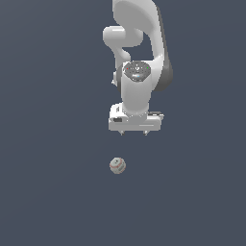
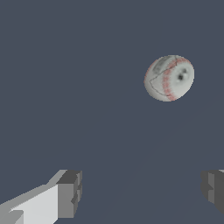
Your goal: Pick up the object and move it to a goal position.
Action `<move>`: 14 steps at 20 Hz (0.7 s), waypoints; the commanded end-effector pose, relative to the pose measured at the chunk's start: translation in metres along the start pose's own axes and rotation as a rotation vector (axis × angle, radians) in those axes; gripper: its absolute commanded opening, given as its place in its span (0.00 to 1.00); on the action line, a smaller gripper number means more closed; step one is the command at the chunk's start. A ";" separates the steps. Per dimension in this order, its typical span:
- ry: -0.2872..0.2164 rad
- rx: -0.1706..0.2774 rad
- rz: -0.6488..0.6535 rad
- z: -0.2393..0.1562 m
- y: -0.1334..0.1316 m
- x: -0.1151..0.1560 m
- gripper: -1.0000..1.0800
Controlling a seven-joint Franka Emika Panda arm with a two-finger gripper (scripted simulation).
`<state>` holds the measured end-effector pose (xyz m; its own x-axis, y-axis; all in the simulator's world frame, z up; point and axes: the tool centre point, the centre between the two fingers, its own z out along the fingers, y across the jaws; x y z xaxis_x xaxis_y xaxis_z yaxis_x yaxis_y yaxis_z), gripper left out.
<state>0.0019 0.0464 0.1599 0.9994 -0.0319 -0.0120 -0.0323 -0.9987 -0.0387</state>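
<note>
Ball (image 1: 117,166) on bare floor, below and slightly toward exterior view's left of gripper (image 1: 133,133), jaws spread wide, holding nothing.

No readable text anywhere in either view.

The ball (image 1: 117,166) carries only faint red and green marks; in the wrist view these show as a curved band of red stitch-like dashes and a small dark spot, none of it forming letters or numbers. The arm's wrist cap (image 1: 137,71) has a few tiny red and green specks, too small to read as any sign or brand.
</note>
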 end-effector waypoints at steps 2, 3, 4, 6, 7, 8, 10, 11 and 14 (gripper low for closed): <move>0.000 0.001 0.068 0.003 0.005 0.008 0.96; 0.000 0.001 0.091 0.005 0.006 0.010 0.96; 0.000 0.001 0.116 0.006 0.008 0.013 0.96; 0.000 0.001 0.171 0.009 0.012 0.019 0.96; 0.000 0.001 0.201 0.010 0.014 0.022 0.96; 0.000 0.000 0.232 0.012 0.016 0.026 0.96; 0.001 0.000 0.295 0.015 0.020 0.032 0.96; 0.001 -0.001 0.326 0.017 0.022 0.036 0.96; 0.003 -0.003 0.419 0.022 0.029 0.045 0.96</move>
<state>0.0413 0.0203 0.1389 0.9197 -0.3920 -0.0229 -0.3925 -0.9192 -0.0301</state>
